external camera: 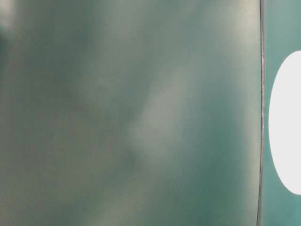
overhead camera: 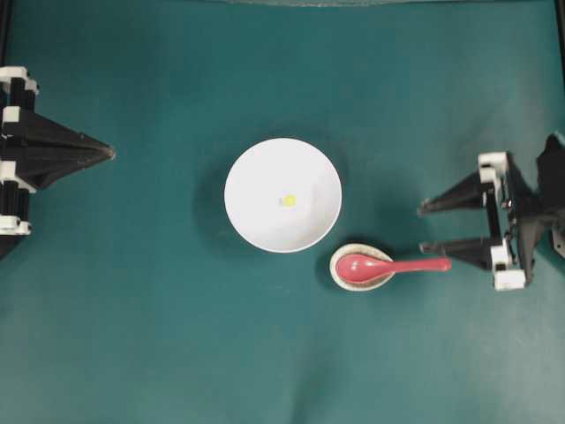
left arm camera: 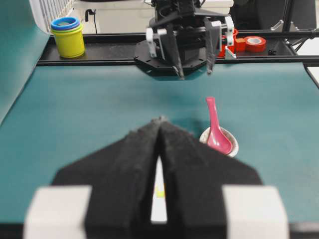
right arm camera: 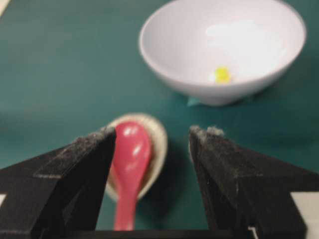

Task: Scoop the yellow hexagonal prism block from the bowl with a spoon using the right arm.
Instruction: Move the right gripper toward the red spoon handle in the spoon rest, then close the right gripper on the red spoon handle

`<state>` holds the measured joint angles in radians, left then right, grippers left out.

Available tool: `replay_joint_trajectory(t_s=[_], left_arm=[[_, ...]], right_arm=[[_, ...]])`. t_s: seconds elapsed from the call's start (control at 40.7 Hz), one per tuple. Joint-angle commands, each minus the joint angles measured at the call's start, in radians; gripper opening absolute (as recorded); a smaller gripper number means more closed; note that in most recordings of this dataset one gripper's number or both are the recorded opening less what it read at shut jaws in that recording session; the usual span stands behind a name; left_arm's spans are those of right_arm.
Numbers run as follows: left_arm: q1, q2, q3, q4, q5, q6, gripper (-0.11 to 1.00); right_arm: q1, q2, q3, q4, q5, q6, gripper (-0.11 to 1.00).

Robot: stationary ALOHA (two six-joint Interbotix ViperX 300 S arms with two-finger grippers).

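**Right gripper spread near spoon handle, block in bowl**

Teal mat [overhead camera: 132, 336] covers the whole table in my overhead view. White bowl [overhead camera: 282, 194] sits at centre with the yellow hexagonal prism block [overhead camera: 289, 200] inside, near its middle. Pink-red spoon [overhead camera: 388, 265] lies just right of and below the bowl, scoop resting in a small beige dish [overhead camera: 340, 276], handle pointing right. My right gripper [overhead camera: 425, 228] is at the right edge, jaws spread wide, lower tip just beside the handle end, not gripping it. Left gripper [overhead camera: 108, 153] at the left edge, fingers pressed together to a point, well apart from the bowl.

Table-level view: blurred teal, a slice of white bowl [external camera: 287, 122] at right, nothing else readable.

Left wrist: closed fingers in front, spoon [left arm camera: 217, 130] in its dish beyond, right arm [left arm camera: 184, 40] at the far side, stacked cups [left arm camera: 68, 36] far left.

Right wrist: spread fingers [right arm camera: 79, 169] frame the spoon [right arm camera: 129, 154]; bowl [right arm camera: 174, 50] with the block [right arm camera: 222, 74] lies farther off.
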<state>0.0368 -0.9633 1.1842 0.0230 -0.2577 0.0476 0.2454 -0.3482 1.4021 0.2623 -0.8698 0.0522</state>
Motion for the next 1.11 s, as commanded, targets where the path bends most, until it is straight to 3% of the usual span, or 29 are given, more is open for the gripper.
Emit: replay_joint_trajectory(t_s=[0.0,0.197,0.59,0.786,1.081], left_arm=[[0.002,0.009,-0.021,0.003,-0.005,0.005,-0.01],[0.002,0.012,-0.02,0.003,-0.005,0.005,-0.01],[0.003,0.012,-0.018,0.003,0.005,0.005,-0.01],[0.002,0.012,-0.02,0.003,0.008,0.005,-0.01],[0.002,0.012,-0.02,0.003,0.008,0.005,-0.01]], right_arm=[[0.041,0.069,0.002,0.018,-0.097,0.021,0.62],[0.094,0.202,0.002,0.026,-0.221,0.078,0.62],[0.173,0.405,-0.006,0.04,-0.399,0.081,0.62],[0.173,0.482,-0.02,0.083,-0.41,0.08,0.62],[0.173,0.56,-0.058,0.092,-0.407,0.075,0.62]])
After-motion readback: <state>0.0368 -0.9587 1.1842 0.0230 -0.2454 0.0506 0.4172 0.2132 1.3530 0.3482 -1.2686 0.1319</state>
